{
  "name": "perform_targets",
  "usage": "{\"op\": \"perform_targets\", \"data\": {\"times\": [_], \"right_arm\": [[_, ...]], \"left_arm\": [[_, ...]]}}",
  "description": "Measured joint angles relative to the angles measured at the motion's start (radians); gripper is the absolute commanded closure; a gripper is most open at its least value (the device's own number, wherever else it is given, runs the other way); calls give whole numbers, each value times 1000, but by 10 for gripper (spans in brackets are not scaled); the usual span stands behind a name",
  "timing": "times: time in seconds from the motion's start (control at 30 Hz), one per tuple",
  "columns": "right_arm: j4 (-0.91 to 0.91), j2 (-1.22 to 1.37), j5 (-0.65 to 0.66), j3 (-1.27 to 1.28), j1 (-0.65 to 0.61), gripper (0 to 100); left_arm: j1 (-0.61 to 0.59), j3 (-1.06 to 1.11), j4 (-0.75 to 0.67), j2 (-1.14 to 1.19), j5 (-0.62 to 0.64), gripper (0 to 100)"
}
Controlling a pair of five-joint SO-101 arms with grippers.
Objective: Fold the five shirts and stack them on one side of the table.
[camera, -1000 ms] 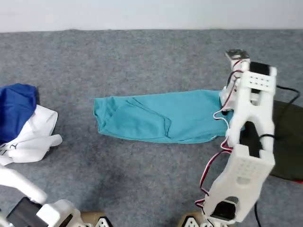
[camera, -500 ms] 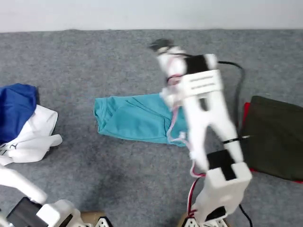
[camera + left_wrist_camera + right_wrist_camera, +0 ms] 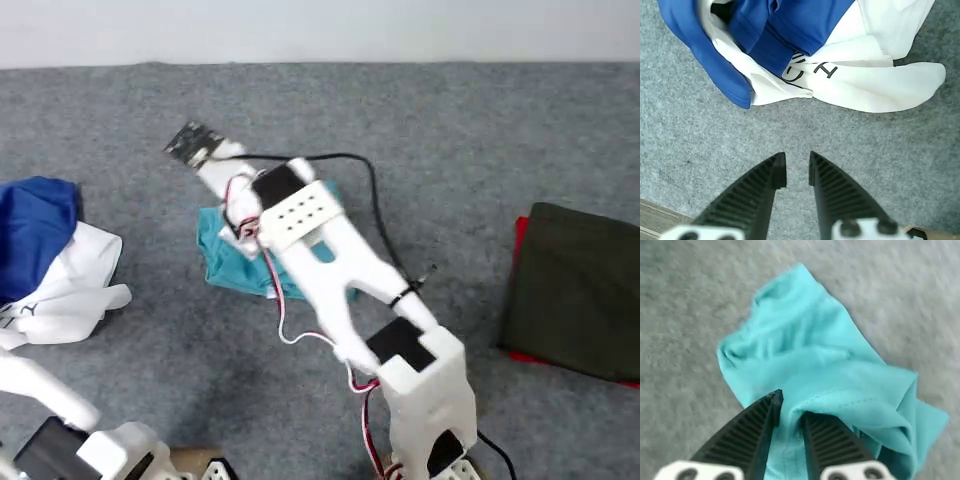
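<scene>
A teal shirt (image 3: 215,258) lies bunched left of the table's middle, mostly covered by my right arm. My right gripper (image 3: 238,222) is over it, shut on a fold of the teal shirt (image 3: 810,340); cloth is pinched between the black fingers of the gripper (image 3: 790,412). A blue shirt (image 3: 35,225) lies crumpled on a white shirt (image 3: 70,285) at the left edge. My left gripper (image 3: 796,167) hovers near the table's front edge below the blue shirt (image 3: 775,25) and white shirt (image 3: 880,85), slightly open and holding nothing.
A folded dark olive shirt (image 3: 575,290) rests on a red one (image 3: 515,240) at the right edge. The grey carpeted table (image 3: 450,130) has free room at the back and front middle. My left arm's base (image 3: 60,425) is at the front left.
My right arm has swung from the right side to the left, dragging the teal shirt's right end over onto its left half. The left arm has not moved.
</scene>
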Motion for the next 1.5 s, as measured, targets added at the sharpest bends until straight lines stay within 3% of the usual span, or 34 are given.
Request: {"op": "perform_targets", "data": {"times": [0.17, 0.3, 0.47, 0.67, 0.8, 1.1, 1.27, 1.5], "right_arm": [[-43, 46, 0, 0, -46, 728], [-35, 46, 0, -37, -97, 820], [75, 46, 0, -178, -71, 986], [224, 48, 0, -207, 81, 989], [282, 115, 9, -207, 106, 989], [150, 318, 15, -213, -107, 989], [130, 384, 17, -379, -199, 988], [256, 397, 17, -713, -141, 987]], "left_arm": [[2, 48, 0, 0, 0, 917], [18, 91, 0, 0, 0, 917], [21, 91, 0, 0, 2, 917], [21, 91, 0, 0, 2, 917], [21, 91, 0, 0, 2, 917], [21, 91, 0, 0, 3, 917], [12, 91, 0, 0, 5, 917], [12, 91, 0, 0, 5, 917]]}}
